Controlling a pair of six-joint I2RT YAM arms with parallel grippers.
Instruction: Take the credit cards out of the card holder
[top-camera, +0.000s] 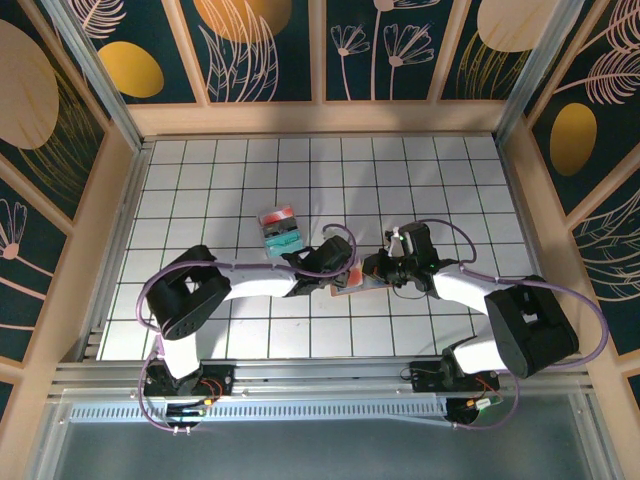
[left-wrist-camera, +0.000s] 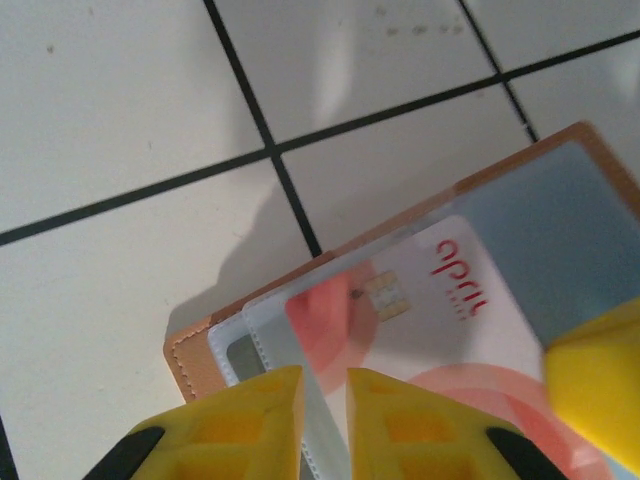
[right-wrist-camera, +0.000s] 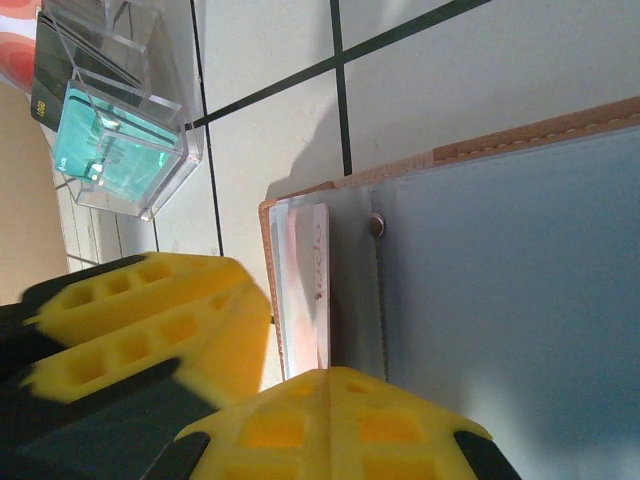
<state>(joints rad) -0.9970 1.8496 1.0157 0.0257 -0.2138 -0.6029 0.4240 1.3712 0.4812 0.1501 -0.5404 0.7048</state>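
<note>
Both arms reached inward over the tiled desk (top-camera: 200, 180), elbows out, wrists meeting near the middle. The card holder (right-wrist-camera: 520, 300) lay flat there, between them. The left hand (left-wrist-camera: 325, 410) pointed down at its left edge, fingers drawn to a narrow slit above a white-and-pink credit card (left-wrist-camera: 420, 300) in a clear sleeve; whether it gripped anything, I could not tell. The right hand (right-wrist-camera: 330, 420) was pressed together, tips at the blue-grey face. A clear box (top-camera: 280, 230) sat just beyond, to the far left.
</note>
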